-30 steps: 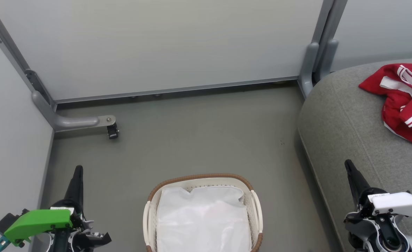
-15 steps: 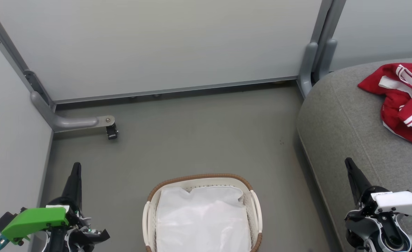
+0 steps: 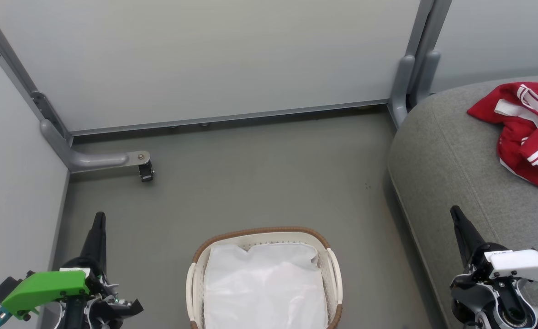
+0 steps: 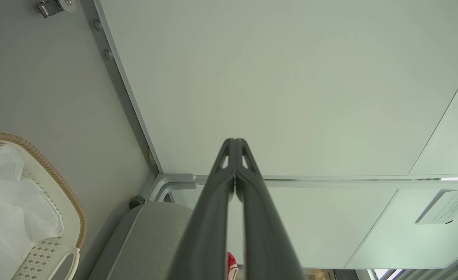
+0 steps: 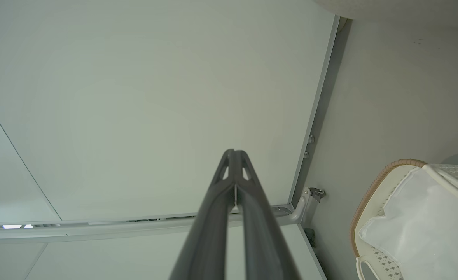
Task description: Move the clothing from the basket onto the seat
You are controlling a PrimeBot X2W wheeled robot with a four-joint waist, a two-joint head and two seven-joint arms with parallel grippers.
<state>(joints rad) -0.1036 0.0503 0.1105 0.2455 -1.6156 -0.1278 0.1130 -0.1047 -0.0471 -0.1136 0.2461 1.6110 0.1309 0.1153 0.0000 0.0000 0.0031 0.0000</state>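
Red clothing (image 3: pixel 527 137) on the seat (image 3: pixel 451 160), one basket (image 3: pixel 260 230) on the floor (image 3: pixel 260 183), left tool (image 3: pixel 99 218) and right tool (image 3: pixel 455 212) both clenched on nothing.

The clothing is one red heap with white stripes at the far right of the one grey seat; I cannot tell if it is one garment or two. The basket stands near, at the middle, left of the seat and apart from it, and holds one white liner (image 3: pixel 264 283). The two tools flank it, fingers pointing far. In each wrist view the two dark fingers meet at the tips. One caster (image 3: pixel 146 172) sits at the far left, by the pale panels (image 3: pixel 205 59).
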